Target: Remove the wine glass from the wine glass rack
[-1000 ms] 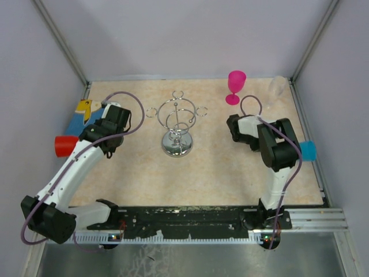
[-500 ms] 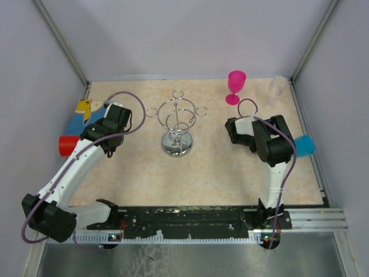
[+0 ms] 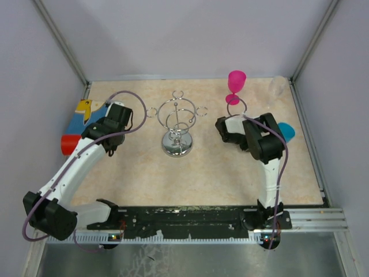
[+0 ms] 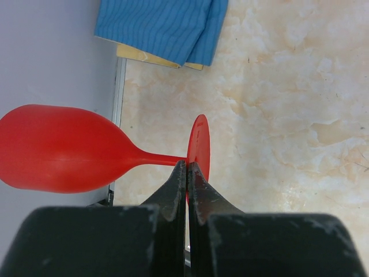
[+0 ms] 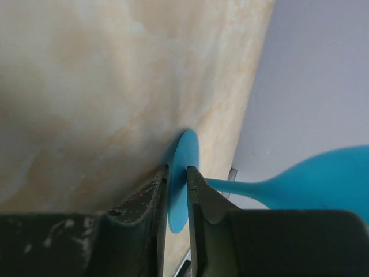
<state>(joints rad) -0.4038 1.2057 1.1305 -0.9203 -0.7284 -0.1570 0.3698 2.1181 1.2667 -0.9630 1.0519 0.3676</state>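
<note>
The wine glass rack [image 3: 177,123], a chrome wire stand on a round base, stands mid-table with no glass showing on it. My left gripper [image 3: 86,137] is shut on the foot of a red wine glass [image 3: 70,142], held sideways by the left wall. In the left wrist view, the gripper [image 4: 187,167] pinches the foot beside the stem, with the red bowl [image 4: 57,150] to the left. My right gripper [image 3: 275,136] is letting go of a blue wine glass [image 3: 286,131]. In the right wrist view, the gripper [image 5: 177,171] is slightly open around the blue foot [image 5: 185,156], with the bowl [image 5: 328,179] to the right.
A pink wine glass [image 3: 236,86] stands upright at the back right, with a clear glass [image 3: 277,86] in the far right corner. A blue and yellow cloth [image 3: 83,112] lies at the left edge and also shows in the left wrist view [image 4: 161,26]. Walls close in on three sides.
My right arm has swung left and back, carrying the blue glass away from the right edge. My left gripper has shifted slightly right with the red glass.
</note>
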